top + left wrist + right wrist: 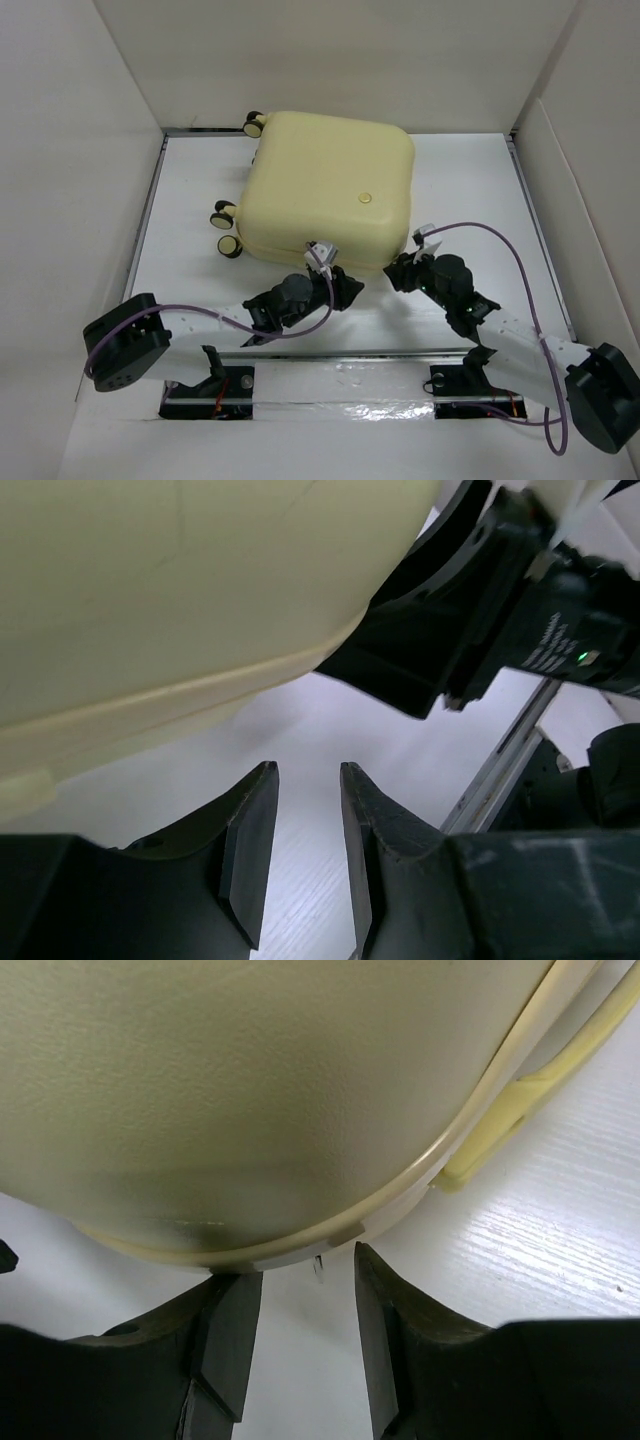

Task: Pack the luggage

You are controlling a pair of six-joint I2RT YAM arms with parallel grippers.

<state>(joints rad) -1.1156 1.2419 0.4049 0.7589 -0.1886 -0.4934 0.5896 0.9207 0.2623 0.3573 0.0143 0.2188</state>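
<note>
On the white worktop [470, 190], toward its far half, the luggage [325, 185] lies flat and closed. Its broad shell faces up and its caster wheels [228, 245] point to the left side. Its near edge lies just in front of both arms.

Left pincer [307, 775]: released. The jaws stand a little apart with only bare worktop between them, just below the curved near edge of the shell. It grasps nothing.

Right pincer [305, 1270]: released. The jaws stand parted directly below the seam rim [300, 1250] at the near right corner. Whether the tips touch the rim cannot be told. It grasps nothing.

Handling assessment:
- The shell appears rigid and smooth. Expect the fingers to slip on the rounded faces and corners.
- The case is far wider than either jaw gap, so a grip across the body is not feasible.
- Lying flat, and probably light, it is likely to slide or pivot when pushed.

Recommended hold: take the protruding seam rim, or the pale-yellow bar [540, 1090] beside it, which may be a handle. Steady the case with the other arm while working the seam.
</note>
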